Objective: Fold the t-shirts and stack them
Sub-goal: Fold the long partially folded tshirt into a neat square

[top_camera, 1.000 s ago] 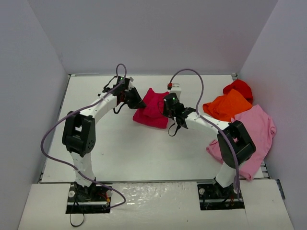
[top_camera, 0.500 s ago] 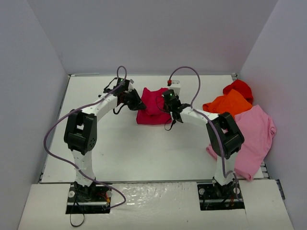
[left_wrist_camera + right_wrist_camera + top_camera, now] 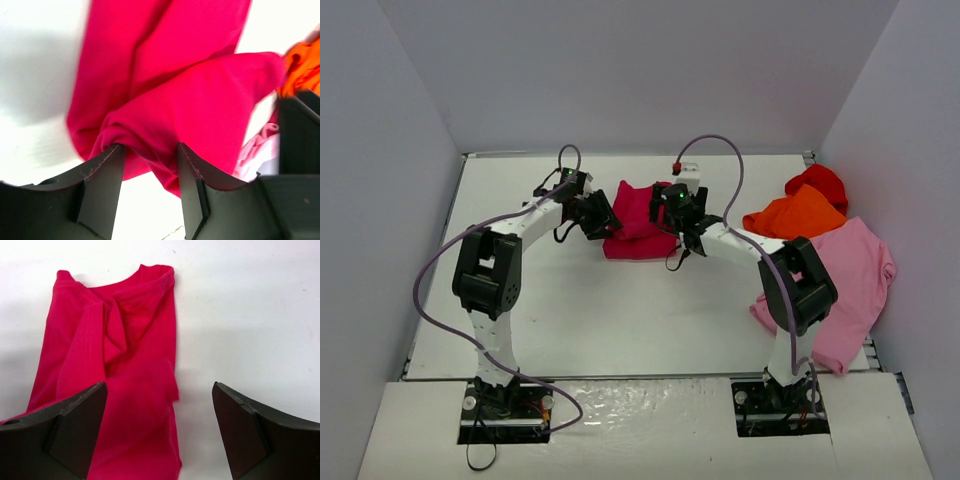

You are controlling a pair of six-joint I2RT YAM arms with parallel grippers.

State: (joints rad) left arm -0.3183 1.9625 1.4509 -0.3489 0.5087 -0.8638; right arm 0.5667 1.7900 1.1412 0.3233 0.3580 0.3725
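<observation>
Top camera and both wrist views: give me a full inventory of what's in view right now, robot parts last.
crimson t-shirt: one, crimson-magenta, folded, far centre of table, between the grippers
orange t-shirt: one, orange, crumpled, far right
red t-shirt: one, red, far right corner, behind the orange one
pink t-shirt: one, light pink, spread along right edge
table: one, white
left gripper: one, black, open, at crimson shirt's left edge
right gripper: one, black, open, over its right edge

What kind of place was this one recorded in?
Probably a lab test cell, not a home: bare white table boxed in by blank wall panels, two robot arms bolted at its edge, loose t-shirts as props.
</observation>
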